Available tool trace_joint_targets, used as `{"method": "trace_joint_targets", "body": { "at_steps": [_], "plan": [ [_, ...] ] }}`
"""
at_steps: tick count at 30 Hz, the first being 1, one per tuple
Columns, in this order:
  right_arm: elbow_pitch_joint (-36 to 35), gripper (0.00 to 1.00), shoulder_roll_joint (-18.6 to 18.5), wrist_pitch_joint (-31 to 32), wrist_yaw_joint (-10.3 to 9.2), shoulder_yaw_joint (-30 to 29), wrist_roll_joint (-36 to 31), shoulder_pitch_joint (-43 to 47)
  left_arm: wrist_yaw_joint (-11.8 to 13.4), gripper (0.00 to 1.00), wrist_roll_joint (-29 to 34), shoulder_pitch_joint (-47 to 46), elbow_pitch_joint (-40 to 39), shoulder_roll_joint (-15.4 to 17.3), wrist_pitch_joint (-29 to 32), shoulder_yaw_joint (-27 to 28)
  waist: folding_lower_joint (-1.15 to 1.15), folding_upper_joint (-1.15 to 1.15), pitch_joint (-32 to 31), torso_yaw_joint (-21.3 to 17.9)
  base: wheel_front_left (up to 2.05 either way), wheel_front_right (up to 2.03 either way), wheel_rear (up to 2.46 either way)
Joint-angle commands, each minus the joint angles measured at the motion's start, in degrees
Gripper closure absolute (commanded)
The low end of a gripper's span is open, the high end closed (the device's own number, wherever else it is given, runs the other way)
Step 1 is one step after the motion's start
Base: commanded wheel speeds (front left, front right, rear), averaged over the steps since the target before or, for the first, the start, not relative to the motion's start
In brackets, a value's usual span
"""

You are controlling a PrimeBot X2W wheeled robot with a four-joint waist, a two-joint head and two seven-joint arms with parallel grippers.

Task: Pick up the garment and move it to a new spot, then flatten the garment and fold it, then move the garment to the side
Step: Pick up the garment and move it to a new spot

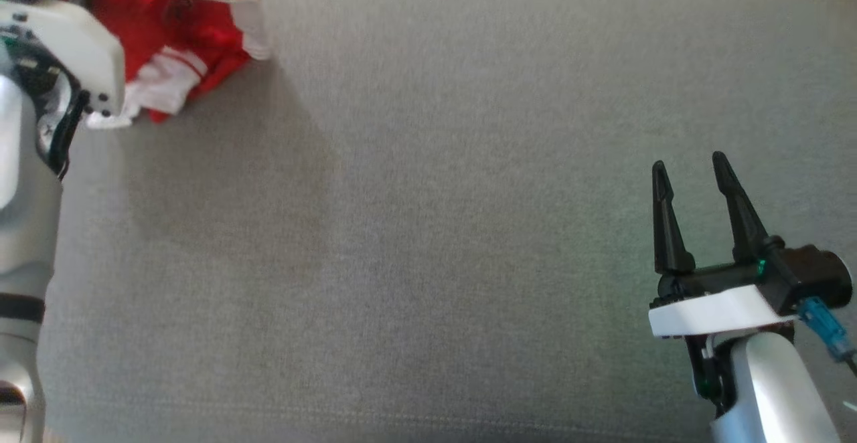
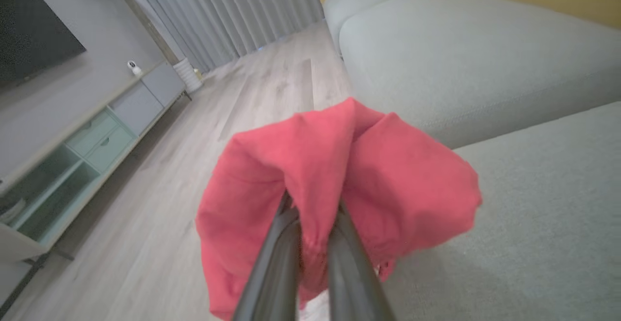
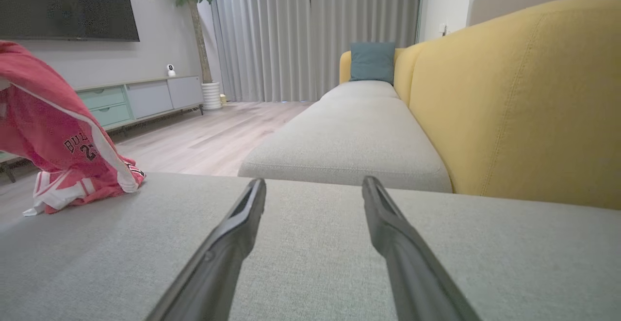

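Left end effector [image 2: 313, 203] was pressed together on a bunch of the red garment [image 2: 339, 175], w/ fabric ballooning over and around both fingers, so the pick looked made. In head view the garment sat at the far-left corner of the grey sofa seat [image 1: 435, 229], partly lifted, its white-trimmed lower end touching the seat near the edge. Right wrist view agreed: top held up, bottom heaped on the seat. Right end effector [image 1: 691, 165] was spread wide, empty, low over the seat at near right, well apart from the garment. Key relation: the garment lay left of and farther out than the right end effector, across a wide stretch of seat. So the left arm was on it and the right was nowhere close. Long axis ran approx. vertical, from pinch down to heap, but the cloth was too bunched to tell its shape. Judgement: next move prob. a carry by the left arm toward the seat's middle, i.e. rightward and nearer the robot. The trailing end could drag, or slip off the edge toward the floor [image 2: 170, 190].
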Motion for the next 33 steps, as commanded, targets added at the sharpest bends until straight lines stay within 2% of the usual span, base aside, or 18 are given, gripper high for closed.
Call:
{"method": "trace_joint_targets", "body": {
  "at_steps": [1, 9, 16, 23, 26, 33],
  "plan": [
    [-1.6, 0.00, -0.2, -0.5, -0.05, 1.3, 0.5, 0.3, -0.3, 1.00, 0.1, -3.1, -3.3, 3.0, -0.4, 0.7, 0.00, 0.00, -3.5, -1.3, 0.00, 0.00, 0.00],
    [-1.2, 0.00, -0.2, -0.5, -0.05, 0.5, 0.8, 3.0, -0.8, 1.00, -3.8, -1.8, -11.4, -1.2, 1.5, -4.4, 0.00, 0.00, -7.9, -5.0, 0.00, 0.00, 0.00],
    [-1.4, 0.00, -0.2, -0.5, -0.05, 0.1, 1.0, 4.6, -0.8, 1.00, -12.8, 3.0, -20.5, -7.7, 6.2, -9.3, 0.00, 0.00, -9.2, -9.7, 0.00, 0.00, 0.00],
    [-1.9, 0.00, -0.2, -0.5, -0.05, -0.6, 1.1, 4.5, -0.8, 1.00, -22.1, 10.5, -27.1, -13.0, 12.8, -12.7, 0.00, 0.00, -7.3, -13.6, 0.00, 0.00, 0.00],
    [-2.2, 0.00, -0.2, -0.5, -0.05, -0.1, 1.4, 3.7, 0.0, 1.00, -23.5, 12.8, -26.5, -13.5, 15.0, -13.1, 0.00, 0.00, -5.3, -15.2, 0.00, 0.00, 0.00],
    [-2.6, 0.00, -0.2, -0.5, -0.05, 2.5, 3.1, 1.3, 3.7, 1.00, -22.9, 13.3, -15.0, -9.6, 14.3, -10.2, 0.00, 0.00, -0.5, -19.3, 0.00, 0.00, 0.00]
  ]
}}
